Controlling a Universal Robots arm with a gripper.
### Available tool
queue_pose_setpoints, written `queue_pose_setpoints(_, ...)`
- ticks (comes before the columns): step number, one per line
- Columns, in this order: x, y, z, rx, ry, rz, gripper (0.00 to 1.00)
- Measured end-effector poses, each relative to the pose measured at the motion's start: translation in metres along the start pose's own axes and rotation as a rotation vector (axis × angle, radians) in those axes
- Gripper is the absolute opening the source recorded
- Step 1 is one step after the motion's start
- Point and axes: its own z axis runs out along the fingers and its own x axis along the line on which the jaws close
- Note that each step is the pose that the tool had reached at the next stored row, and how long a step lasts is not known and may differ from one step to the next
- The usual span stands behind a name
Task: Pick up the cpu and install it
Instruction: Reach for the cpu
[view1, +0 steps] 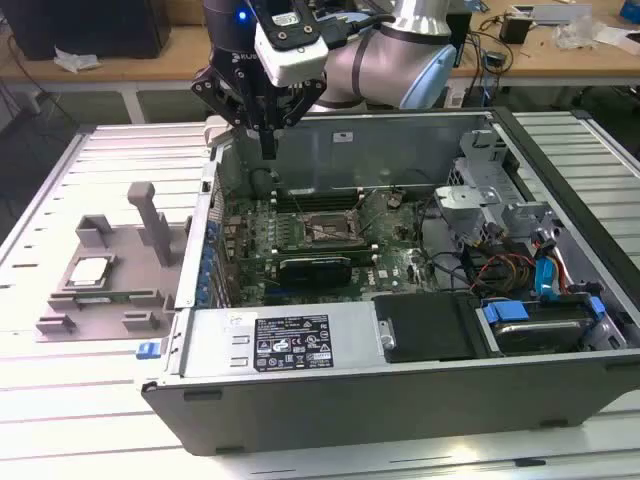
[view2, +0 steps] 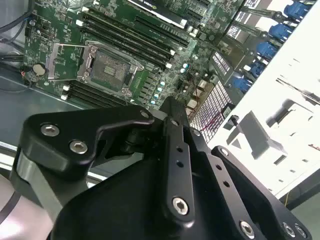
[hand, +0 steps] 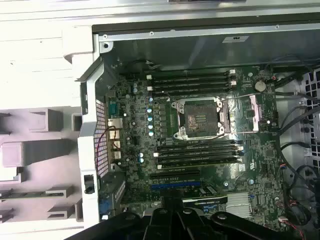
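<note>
The open socket (view2: 107, 70) sits on the green motherboard (view2: 165, 75) with its grid of contacts uncovered. Its metal load plate (view2: 65, 62) is swung back and lies just beside it, on the side toward a round coin battery (view2: 36, 68). Long dark memory slots (view2: 125, 35) run along two opposite sides of the socket. Past the board's edge, away from the socket, a perforated metal panel (view2: 215, 107) stands with a row of blue clips (view2: 267, 50) near it. Beyond that panel, well apart from the socket, a grey fixture block (view2: 255, 142) rests on the pale tabletop (view2: 300, 75). The black pincer (view2: 171, 106) looms nearer the camera than the socket, narrowing to one dark tip.
</note>
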Motion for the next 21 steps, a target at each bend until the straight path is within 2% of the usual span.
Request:
queue_pose_setpoints(13, 0.0014, 0.0004, 0.0000, -0.0021, 0.0001, 0.000, 0.10)
queue_pose_setpoints(21, 0.0110, 0.0025, -0.0001, -0.0022, 0.0001, 0.000, 0.10)
